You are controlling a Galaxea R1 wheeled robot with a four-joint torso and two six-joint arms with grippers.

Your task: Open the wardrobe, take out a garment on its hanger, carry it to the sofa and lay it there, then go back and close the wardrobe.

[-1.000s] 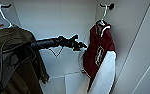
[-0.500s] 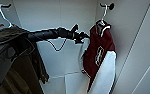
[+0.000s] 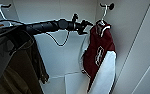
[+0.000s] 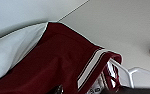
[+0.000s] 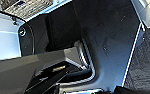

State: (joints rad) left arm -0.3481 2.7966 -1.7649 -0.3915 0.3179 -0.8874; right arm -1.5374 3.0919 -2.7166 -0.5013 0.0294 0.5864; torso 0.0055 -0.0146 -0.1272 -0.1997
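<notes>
Head view: wardrobe (image 3: 66, 15) stands open; left claw (image 3: 87, 25) reaches beside the garment (image 3: 99, 52) on its hanger (image 3: 104, 13). Taking-out step; whether the claw is spread, I cannot tell. Next, I judge, calls for gripping the hanger.

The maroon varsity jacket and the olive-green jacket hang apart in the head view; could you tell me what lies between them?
The left arm's claw and a dangling cable, before bare white wardrobe wall.

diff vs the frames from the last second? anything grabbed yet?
The left gripper has moved up and toward the maroon jacket, from mid-wardrobe to just beside its collar, under the white hanger. Whether it has taken hold cannot be told. The jacket still hangs on its hook, and the olive jacket is unchanged.
</notes>
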